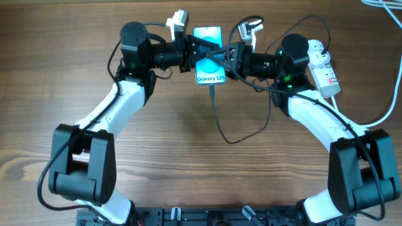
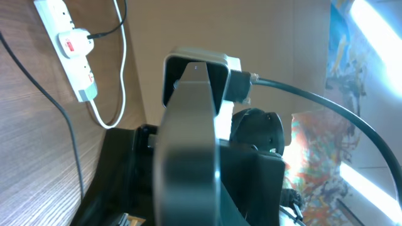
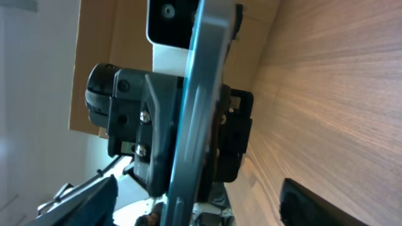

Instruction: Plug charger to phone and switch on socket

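While the phone [image 1: 210, 76] sits between them, the left gripper [image 1: 200, 50] and right gripper [image 1: 221, 56] reach over its face from opposite sides; the left jaws are nearly shut, the right ones wide open. The charger [image 1: 221, 129] meets the phone's lettered end; the socket [image 1: 323, 68] lies well off to the right.

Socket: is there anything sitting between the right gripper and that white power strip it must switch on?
Nothing loose on the table but the charger's cable that I can see. The right gripper is at the phone; only its own arm's black wrist and the charger's cable lie between it and the socket, which lies beside that arm.
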`<state>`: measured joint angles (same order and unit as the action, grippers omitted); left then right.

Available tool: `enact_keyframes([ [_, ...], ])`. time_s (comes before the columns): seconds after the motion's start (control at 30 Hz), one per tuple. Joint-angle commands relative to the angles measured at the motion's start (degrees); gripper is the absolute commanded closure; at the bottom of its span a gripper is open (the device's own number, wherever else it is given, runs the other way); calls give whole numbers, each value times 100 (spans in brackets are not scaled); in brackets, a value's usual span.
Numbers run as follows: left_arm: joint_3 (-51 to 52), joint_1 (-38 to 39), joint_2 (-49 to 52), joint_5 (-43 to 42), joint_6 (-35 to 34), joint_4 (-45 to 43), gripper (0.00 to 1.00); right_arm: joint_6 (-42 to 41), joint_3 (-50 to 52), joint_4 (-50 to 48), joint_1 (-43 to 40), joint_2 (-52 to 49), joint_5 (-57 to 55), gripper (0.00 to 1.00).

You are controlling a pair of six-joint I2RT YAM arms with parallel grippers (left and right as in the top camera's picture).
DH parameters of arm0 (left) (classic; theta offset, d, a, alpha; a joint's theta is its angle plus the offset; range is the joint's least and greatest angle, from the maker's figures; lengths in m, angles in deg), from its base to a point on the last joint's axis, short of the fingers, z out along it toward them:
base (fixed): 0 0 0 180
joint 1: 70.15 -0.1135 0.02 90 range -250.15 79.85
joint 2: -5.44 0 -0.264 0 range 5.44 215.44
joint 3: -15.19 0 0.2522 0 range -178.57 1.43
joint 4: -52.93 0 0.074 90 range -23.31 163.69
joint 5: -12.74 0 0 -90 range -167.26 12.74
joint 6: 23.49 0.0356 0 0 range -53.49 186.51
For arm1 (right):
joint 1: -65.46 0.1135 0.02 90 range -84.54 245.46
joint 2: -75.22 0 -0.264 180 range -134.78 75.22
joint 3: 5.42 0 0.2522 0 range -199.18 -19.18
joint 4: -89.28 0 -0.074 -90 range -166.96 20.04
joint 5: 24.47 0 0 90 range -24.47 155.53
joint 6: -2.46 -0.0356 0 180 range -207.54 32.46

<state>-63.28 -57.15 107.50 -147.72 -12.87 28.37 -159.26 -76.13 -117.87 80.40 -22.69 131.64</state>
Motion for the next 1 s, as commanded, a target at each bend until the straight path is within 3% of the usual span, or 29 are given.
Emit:
enact_keyframes([
  [0.0,-15,-243,-114,295,267,-44,96,127,-90,-17,24,24,1113,0],
  [0.17,-15,-391,-114,651,442,-42,96,260,-90,-24,26,26,2129,6],
  [0.23,-15,-387,-114,675,442,-44,96,258,-90,-22,26,26,2129,20],
  [0.3,-15,-387,-114,739,437,-44,96,262,-90,-22,39,26,2146,53],
  [0.33,-15,-391,-114,758,437,-44,96,258,-90,-22,57,26,2146,57],
  [0.57,-15,-389,-114,776,435,-44,96,278,-87,-24,299,26,1751,58],
  [0.7,-15,-389,-114,772,435,-44,96,278,-87,-24,293,26,1569,83],
  [0.87,-15,-389,-114,739,435,-42,96,278,-90,-20,293,26,1370,81],
  [0.97,-15,-389,-114,688,435,-44,96,278,-90,-20,293,26,1233,69],
])
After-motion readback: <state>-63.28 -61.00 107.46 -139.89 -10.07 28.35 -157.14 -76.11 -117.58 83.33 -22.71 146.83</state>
